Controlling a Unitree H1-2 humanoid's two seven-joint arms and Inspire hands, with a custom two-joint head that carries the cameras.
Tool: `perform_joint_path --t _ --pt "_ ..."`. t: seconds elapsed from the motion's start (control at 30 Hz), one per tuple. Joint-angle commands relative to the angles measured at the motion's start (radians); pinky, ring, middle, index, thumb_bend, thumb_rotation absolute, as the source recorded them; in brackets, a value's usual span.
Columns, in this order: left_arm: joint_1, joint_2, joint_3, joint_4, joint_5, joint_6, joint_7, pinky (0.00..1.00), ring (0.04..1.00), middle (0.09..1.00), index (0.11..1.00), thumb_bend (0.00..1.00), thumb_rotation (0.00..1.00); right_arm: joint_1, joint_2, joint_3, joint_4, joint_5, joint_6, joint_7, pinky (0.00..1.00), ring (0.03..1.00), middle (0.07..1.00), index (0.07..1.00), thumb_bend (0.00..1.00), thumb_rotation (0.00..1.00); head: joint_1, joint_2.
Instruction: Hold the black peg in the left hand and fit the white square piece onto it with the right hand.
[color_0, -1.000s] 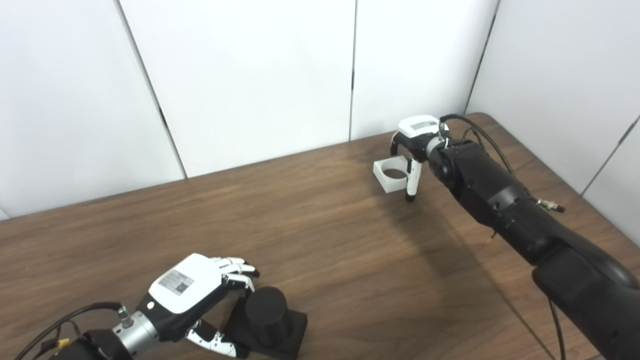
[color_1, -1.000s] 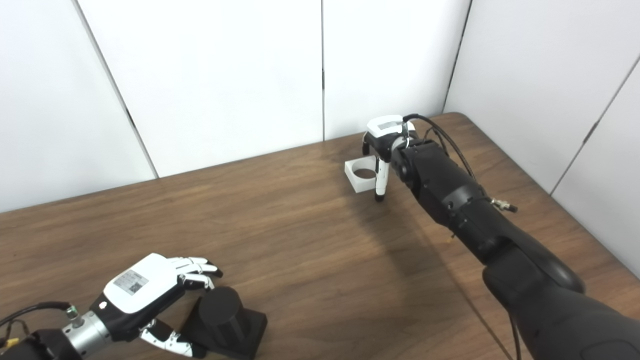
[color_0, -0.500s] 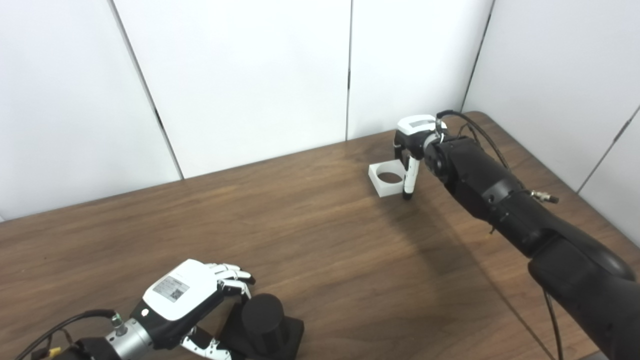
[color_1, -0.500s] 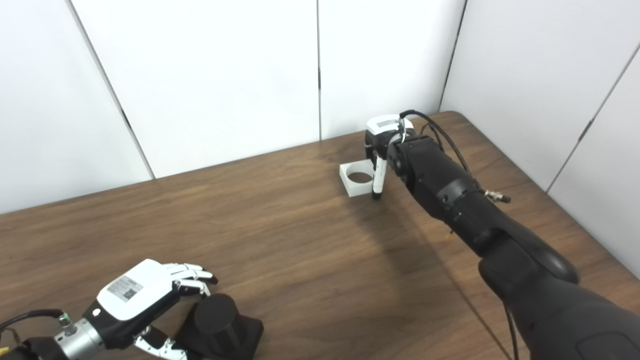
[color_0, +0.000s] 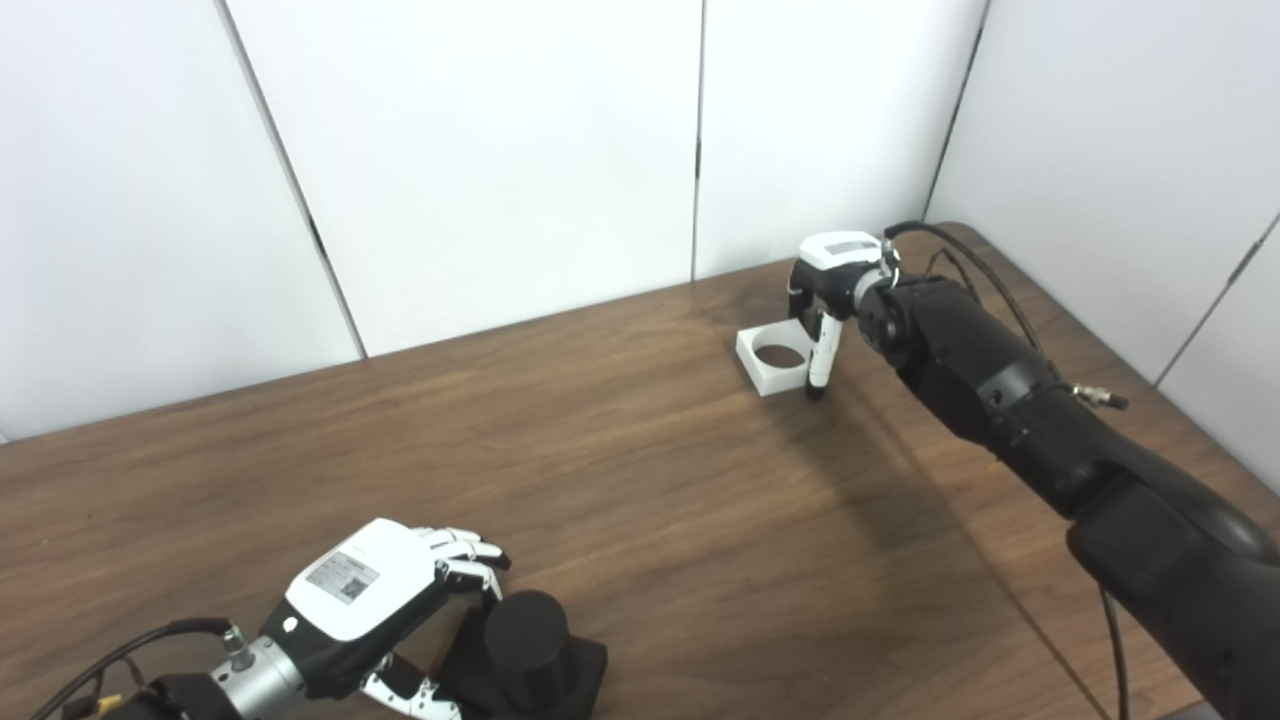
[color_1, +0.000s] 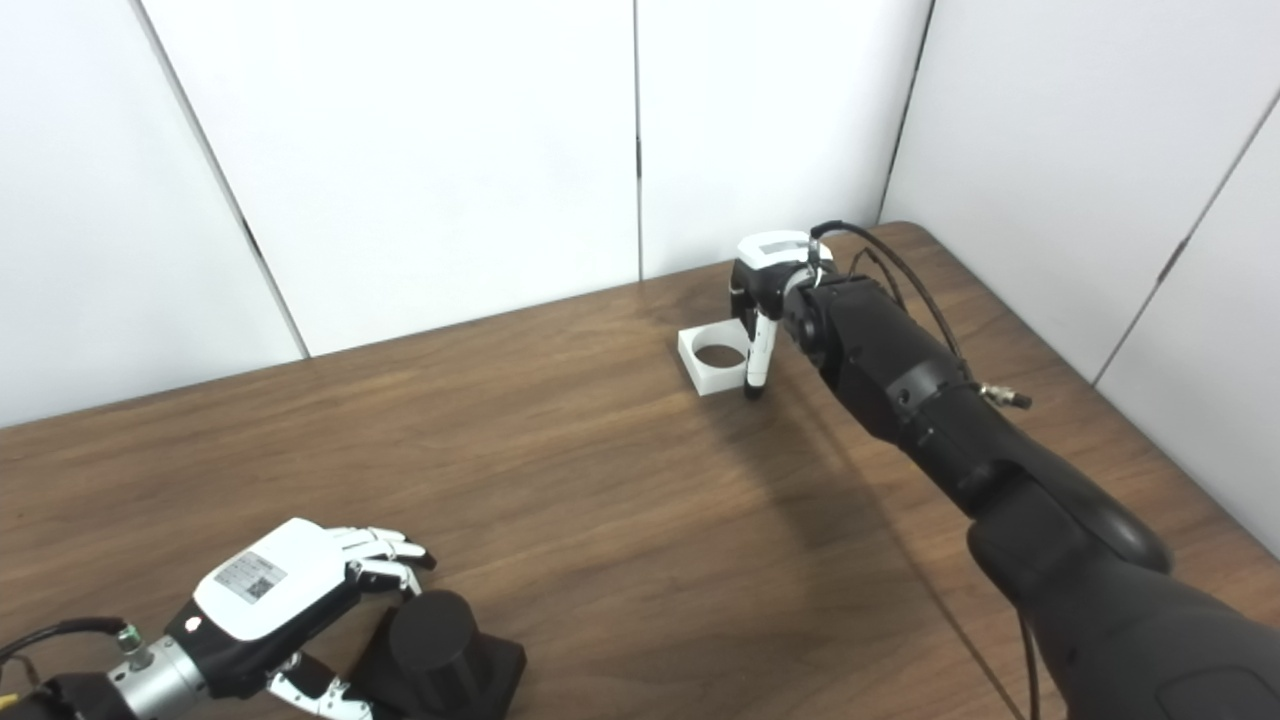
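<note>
The black peg (color_0: 525, 640), a short cylinder on a square black base, stands at the table's near left edge. My left hand (color_0: 365, 590) is beside it on the left, open, with fingers (color_0: 470, 555) reaching past the cylinder's far side and the thumb by the base's front corner. The white square piece (color_0: 768, 360), with a round hole, lies flat on the table at the far right. My right hand (color_0: 825, 285) is over its right side, the thumb (color_0: 818, 365) down against the right outer wall and the other fingers closed in at its far right corner.
The brown wooden table (color_0: 640, 500) ends at white wall panels behind and on the right. My right forearm (color_0: 1000, 400) stretches diagonally over the table's right part, with cables along it.
My right hand's fingers have closed in from a spread pose onto the white piece's right side. The camera has shifted slightly. My left hand has barely moved.
</note>
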Motion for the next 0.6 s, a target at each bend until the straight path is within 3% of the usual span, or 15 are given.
perform_joint_path --t 0.0,0.17,0.23,0.57 --pt "0.027 0.032 -0.027 0.006 0.053 0.003 -0.087 0.72 0.827 0.811 0.488 0.52 0.07 0.009 -0.017 0.002 -0.011 0.006 -0.013 -0.008 0.76 0.826 0.759 0.485 0.52 0.14 0.007 0.009" --pt "0.027 0.034 -0.026 -0.007 0.042 0.019 -0.109 0.73 0.834 0.813 0.488 0.52 0.07 0.020 -0.015 -0.009 -0.032 0.019 -0.017 -0.016 0.74 0.824 0.762 0.483 0.52 0.14 0.007 0.009" --pt "0.026 0.033 -0.025 -0.012 0.038 0.020 -0.114 0.73 0.834 0.812 0.488 0.52 0.07 0.027 -0.017 -0.020 -0.046 0.031 -0.025 -0.022 0.73 0.820 0.759 0.483 0.52 0.14 0.026 0.026" --pt "0.014 0.015 -0.020 -0.033 0.027 0.068 -0.167 0.74 0.842 0.818 0.489 0.52 0.07 0.075 -0.046 -0.047 -0.192 0.113 -0.157 -0.024 0.74 0.845 0.769 0.481 0.52 0.13 0.104 0.065"
